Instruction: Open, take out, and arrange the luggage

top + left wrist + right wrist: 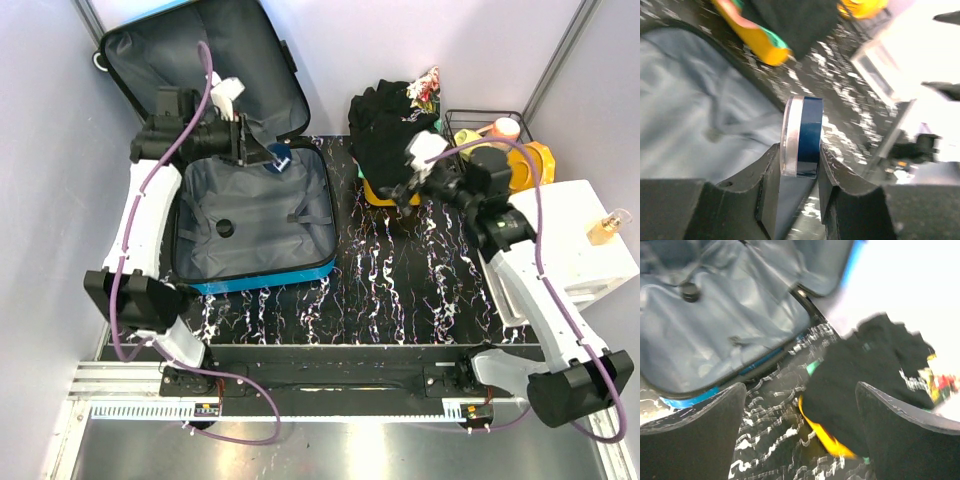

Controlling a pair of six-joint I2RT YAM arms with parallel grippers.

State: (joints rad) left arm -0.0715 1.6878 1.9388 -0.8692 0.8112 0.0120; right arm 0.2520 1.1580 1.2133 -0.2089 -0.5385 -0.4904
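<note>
Trainee: Where is the luggage [250, 215], and what holds what?

Mentor: It lies open at the far left of the surface [400, 270], with its lid leaning back against the wall and its grey lining showing. The left end effector [799, 165] hangs over its far right corner. It pinches a small round blue tin [805, 132] by its flat faces, so the tin lies roughly flat. The right end effector [800, 385] is spread wide and holds nothing, near the pile of black clothes [385, 125].

Trainee: How should the tin come out well?

Mentor: Probably lift it clear of the rim first, then carry it to the bare patch between luggage and clothes. It is roughly flat already, so the wrist would need little turning to lay it flat before release. A round black piece [224, 228] lies on the lining, likely next.

Trainee: Any brand or label?

Mentor: None readable. The tin's side is plain, and the white print on the clothes is too blurred.
</note>
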